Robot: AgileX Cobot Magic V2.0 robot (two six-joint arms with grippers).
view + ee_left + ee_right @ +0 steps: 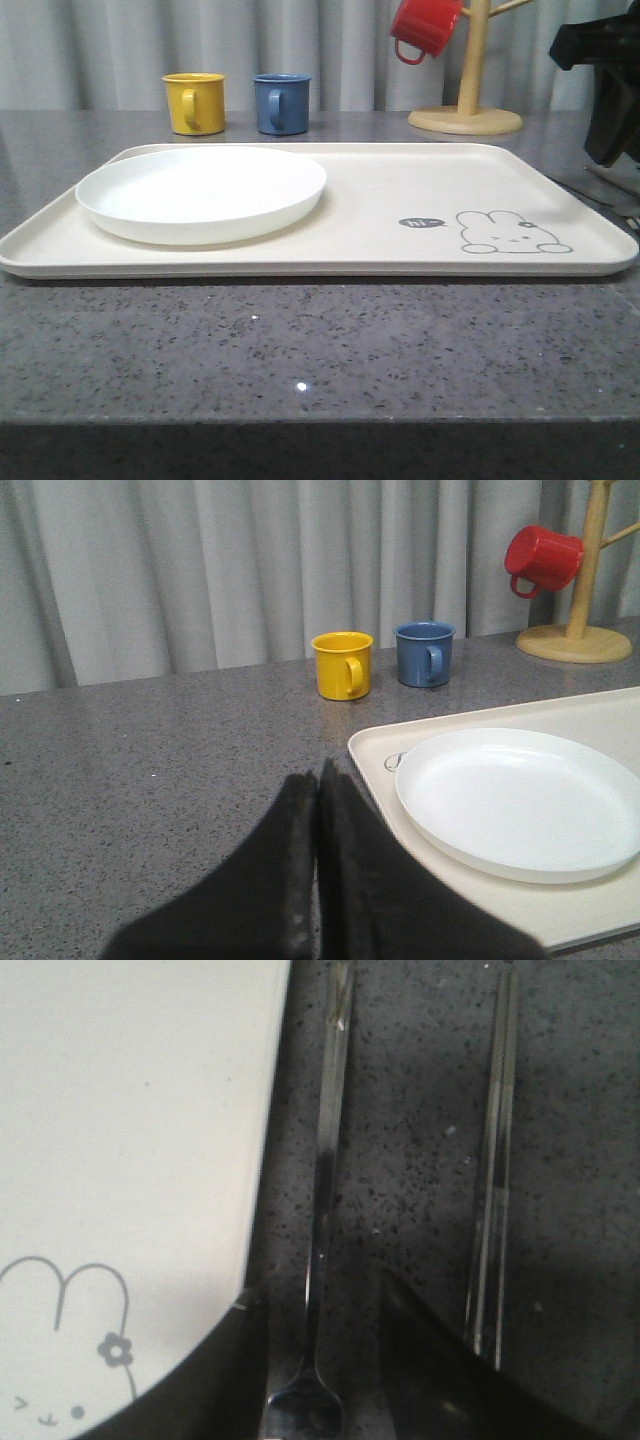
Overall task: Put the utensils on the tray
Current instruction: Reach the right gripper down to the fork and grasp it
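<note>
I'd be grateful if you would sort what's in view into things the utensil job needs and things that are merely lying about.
Part of the job:
tray
fork, on the counter beside the tray, between the right gripper fingers
chopsticks, on the counter

Just lying about:
white plate, on the tray
yellow mug
blue mug
red mug, hung on the wooden mug tree

The left gripper (pixel 318 780) appears in its own wrist camera as two dark fingers pressed flat together, with no gap between them and nothing held, hovering well above the grey counter. The right gripper (pixel 320 1360) appears in its wrist camera with its two dark fingers (pixel 440 1370) spread apart, pointing down close to the counter surface. In the front camera, part of the black right arm (pixel 610 80) hangs at the far right edge of the scene.
</note>
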